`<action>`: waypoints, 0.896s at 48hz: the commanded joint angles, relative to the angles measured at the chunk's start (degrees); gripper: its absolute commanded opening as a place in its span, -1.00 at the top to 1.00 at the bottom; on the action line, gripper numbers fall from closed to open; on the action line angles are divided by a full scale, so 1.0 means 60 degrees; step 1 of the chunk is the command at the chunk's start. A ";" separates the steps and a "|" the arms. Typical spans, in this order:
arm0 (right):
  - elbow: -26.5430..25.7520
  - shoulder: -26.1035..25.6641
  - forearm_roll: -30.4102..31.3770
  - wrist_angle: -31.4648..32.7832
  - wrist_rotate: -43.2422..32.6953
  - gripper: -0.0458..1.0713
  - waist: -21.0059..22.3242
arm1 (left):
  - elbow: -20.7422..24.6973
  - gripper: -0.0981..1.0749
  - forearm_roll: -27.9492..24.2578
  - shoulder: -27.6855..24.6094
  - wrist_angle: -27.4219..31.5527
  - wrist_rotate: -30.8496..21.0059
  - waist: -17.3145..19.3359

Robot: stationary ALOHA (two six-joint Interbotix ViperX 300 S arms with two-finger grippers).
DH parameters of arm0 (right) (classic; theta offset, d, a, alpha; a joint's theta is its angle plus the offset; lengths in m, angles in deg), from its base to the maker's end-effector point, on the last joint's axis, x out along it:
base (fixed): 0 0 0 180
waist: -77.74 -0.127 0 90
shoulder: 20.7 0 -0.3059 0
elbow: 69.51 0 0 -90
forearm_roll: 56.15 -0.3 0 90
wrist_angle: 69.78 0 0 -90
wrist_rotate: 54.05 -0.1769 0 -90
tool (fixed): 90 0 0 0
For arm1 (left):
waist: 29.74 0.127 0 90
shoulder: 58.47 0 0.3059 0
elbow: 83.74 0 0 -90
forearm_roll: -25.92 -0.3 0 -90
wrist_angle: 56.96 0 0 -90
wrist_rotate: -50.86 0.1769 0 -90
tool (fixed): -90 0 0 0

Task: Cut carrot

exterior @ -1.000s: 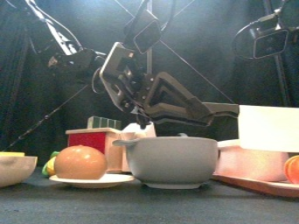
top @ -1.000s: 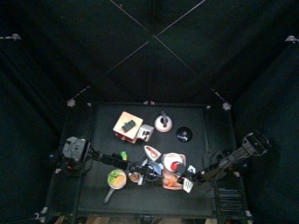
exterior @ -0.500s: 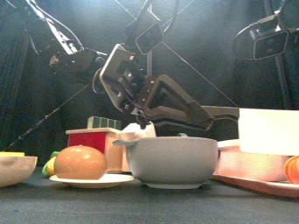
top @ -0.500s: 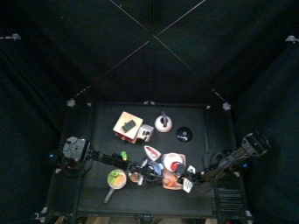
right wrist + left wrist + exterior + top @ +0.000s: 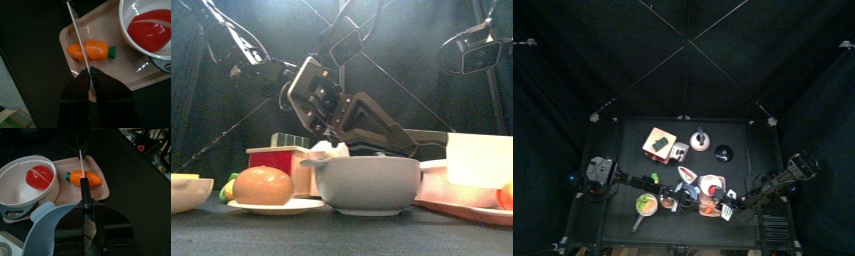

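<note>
- Orange marks the task's thing: the small stubby orange carrot with a green cap (image 5: 90,50) lies flat on the pale tan plastic tray (image 5: 93,25), on the black desk (image 5: 33,60).
- The right end effector (image 5: 90,75) is clamped on the thin silver knife blade (image 5: 75,25). The handle is between the left end effector's jaws.
- Key relation: the blade runs straight out from the right end effector and crosses the carrot's long axis at roughly a right angle. The crossing point sits on the orange body, toward the end away from the green cap.
- Whether the edge touches the carrot or hangs just above it cannot be told from these views.
- The left end effector (image 5: 85,184) reaches in from the opposite side. Its jaws hold the knife's narrow handle, with the blade over the carrot (image 5: 85,176). Contact is not confirmed.
- Both arms are close to the carrot; both hold the knife, so the cut is judged to be their joint move: a downward press.
- Clearances: the round white bowl (image 5: 130,42) holding a red object (image 5: 152,30) stands just beside the green cap. The tray's raised rim runs near the carrot's other end.
- Open tray surface remains along the blade's line on both sides of the carrot.
- Risk, as a judgement: a round carrot may roll toward the bowl under the blade.
</note>
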 commanded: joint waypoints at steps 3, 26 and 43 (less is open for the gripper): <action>0.0029 -0.0059 -0.0176 0.0029 -0.0044 0.48 -0.0132 | 0.0088 0.24 -0.0029 0.0073 0.0044 0.0029 -0.0132; 0.0044 0.0249 -0.0146 0.0029 -0.0044 0.48 -0.0132 | 0.0088 0.24 -0.0029 0.0059 0.0249 0.0029 -0.0117; 0.0000 0.0454 -0.0146 0.0029 -0.0059 0.48 -0.0117 | 0.0088 0.24 -0.0029 0.0059 0.0264 0.0029 -0.0132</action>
